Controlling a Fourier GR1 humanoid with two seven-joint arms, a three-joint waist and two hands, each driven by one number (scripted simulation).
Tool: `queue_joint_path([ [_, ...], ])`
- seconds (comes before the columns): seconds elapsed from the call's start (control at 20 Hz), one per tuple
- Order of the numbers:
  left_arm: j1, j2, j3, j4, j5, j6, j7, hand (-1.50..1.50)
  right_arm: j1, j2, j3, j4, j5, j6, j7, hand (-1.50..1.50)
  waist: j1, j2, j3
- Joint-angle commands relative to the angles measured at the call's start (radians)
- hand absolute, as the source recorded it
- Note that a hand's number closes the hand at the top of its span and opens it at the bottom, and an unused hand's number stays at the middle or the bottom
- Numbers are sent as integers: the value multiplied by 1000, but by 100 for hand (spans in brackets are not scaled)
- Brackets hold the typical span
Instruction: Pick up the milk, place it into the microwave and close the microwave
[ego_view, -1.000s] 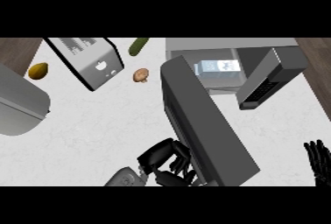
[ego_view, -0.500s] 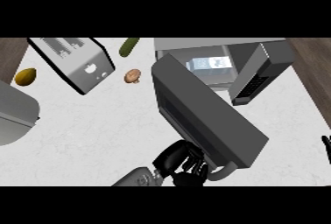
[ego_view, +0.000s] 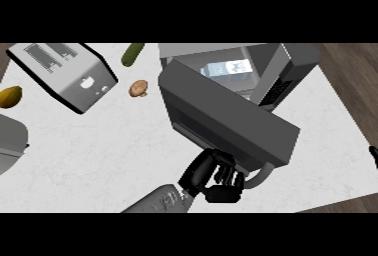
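- Left hand (ego_view: 210, 175): fingers curled, clasping nothing visible, touching the near end of the open door (ego_view: 221, 115) above the bench (ego_view: 96, 145).
- Right hand (ego_view: 373, 156): only 1 sliver at the right edge; state cannot be told.
- Door's long axis runs far-left to near-right; the closing push goes far-right.
- Milk (ego_view: 226, 69) sits inside the microwave (ego_view: 295, 65), far from the left hand.

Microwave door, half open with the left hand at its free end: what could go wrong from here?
1. The left hand touches the door only at its outer corner by the handle; it could slide off before the door shuts.
2. The milk inside the microwave seems close to the opening; the closing door might strike it.
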Motion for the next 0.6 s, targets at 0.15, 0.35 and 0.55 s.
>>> queue_joint_path([
  [0.15,-62,-9,48,-28,158,98,-99,150,-23,-28,22,-41,-58,49,46,-150,-45,17,-2],
  [0.35,-139,-9,81,-3,237,100,-90,150,-39,-61,19,-71,-98,74,77,-150,-79,22,-1],
  [0.55,-191,-9,106,33,309,112,-104,150,-62,-95,7,-74,-127,86,112,-150,-83,28,1],
])
